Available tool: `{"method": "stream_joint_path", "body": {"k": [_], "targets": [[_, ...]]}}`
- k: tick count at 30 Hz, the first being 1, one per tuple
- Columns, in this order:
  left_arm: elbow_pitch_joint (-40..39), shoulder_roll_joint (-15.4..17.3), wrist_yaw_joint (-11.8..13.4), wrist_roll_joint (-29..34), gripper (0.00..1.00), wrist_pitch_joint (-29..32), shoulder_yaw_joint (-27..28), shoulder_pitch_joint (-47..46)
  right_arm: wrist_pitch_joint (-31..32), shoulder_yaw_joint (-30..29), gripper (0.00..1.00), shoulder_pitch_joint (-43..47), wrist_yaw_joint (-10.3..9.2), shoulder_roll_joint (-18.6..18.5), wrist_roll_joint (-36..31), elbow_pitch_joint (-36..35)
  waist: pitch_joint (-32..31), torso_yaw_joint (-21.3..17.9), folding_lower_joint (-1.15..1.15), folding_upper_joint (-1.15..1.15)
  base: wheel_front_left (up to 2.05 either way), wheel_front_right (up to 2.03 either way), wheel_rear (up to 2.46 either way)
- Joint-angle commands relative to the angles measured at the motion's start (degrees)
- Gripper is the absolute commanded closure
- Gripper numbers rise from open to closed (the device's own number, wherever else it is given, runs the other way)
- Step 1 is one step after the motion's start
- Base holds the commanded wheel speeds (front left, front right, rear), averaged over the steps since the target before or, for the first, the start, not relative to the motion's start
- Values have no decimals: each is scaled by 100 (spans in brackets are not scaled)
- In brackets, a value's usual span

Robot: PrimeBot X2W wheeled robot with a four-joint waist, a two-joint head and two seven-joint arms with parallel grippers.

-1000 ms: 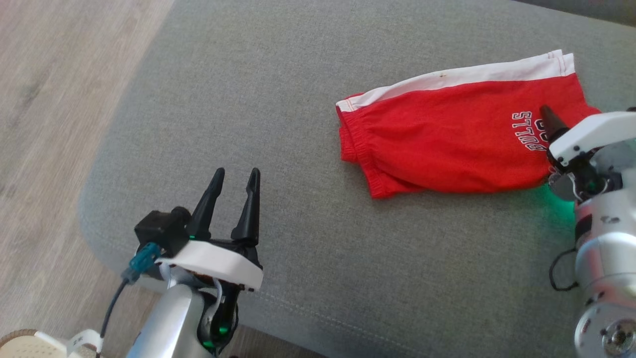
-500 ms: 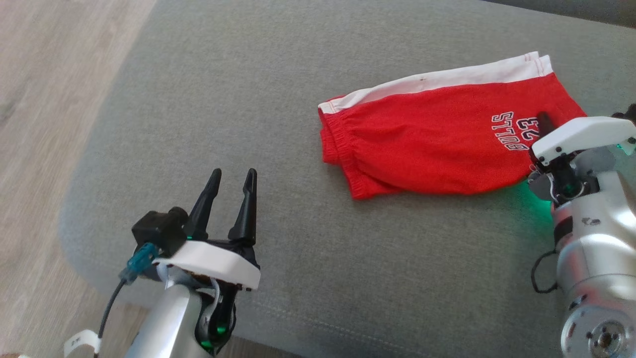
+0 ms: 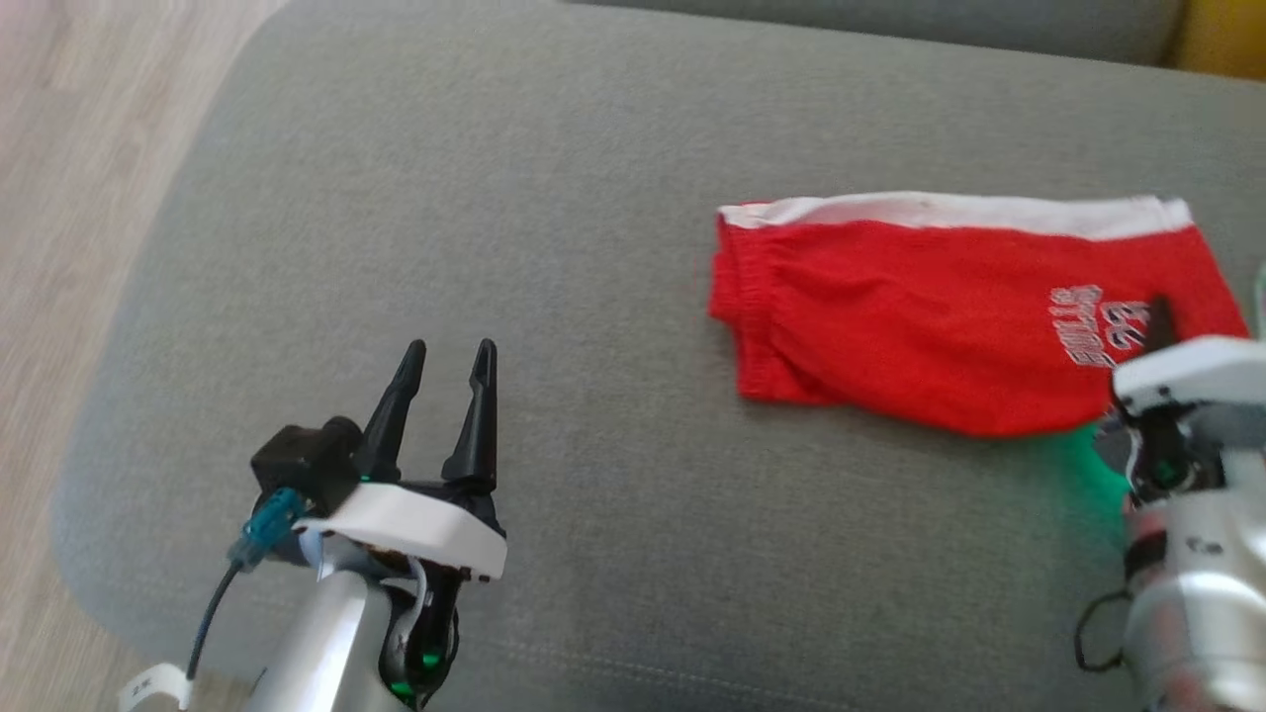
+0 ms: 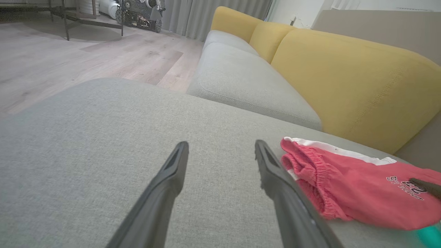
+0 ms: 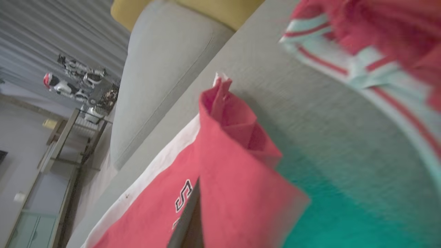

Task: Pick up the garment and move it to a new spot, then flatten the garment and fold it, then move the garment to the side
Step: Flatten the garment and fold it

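right gripper (image 3: 1159, 318) pinched the red garment (image 3: 920, 316) on the grey cushion (image 3: 593, 198) at the frame's right edge; left gripper (image 3: 447, 358) sat spread, lower left. pickup seemed underway; next likely needed a clean lift.

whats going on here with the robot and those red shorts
A two-armed robot is working on red shorts lying folded on a grey sofa cushion. Its right claw is shut on the printed end of the shorts, with that corner raised slightly off the cushion. The left claw is open, hovering over bare cushion, apart from the shorts.
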Motion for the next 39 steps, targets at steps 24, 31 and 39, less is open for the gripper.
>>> {"method": "stream_joint_path", "body": {"k": [24, 31, 39], "targets": [[-38, 26, -30, 141, 0, -29, 186, 172, -827, 2125, 100, 455, -5, 119, 894, -1226, -560, 62, 0, 0, 0, 0, 0], [-4, 26, -34, 145, 0, -29, 169, 255, -1026, 3411, 100, 657, -5, 120, 1339, -1407, -651, 282, 0, 0, 0, 0, 0], [3, 26, -7, 114, 0, -29, 107, 287, -1130, 4123, 100, 730, -5, 120, 1413, -1084, -637, 456, 0, 0, 0, 0, 0]]}}
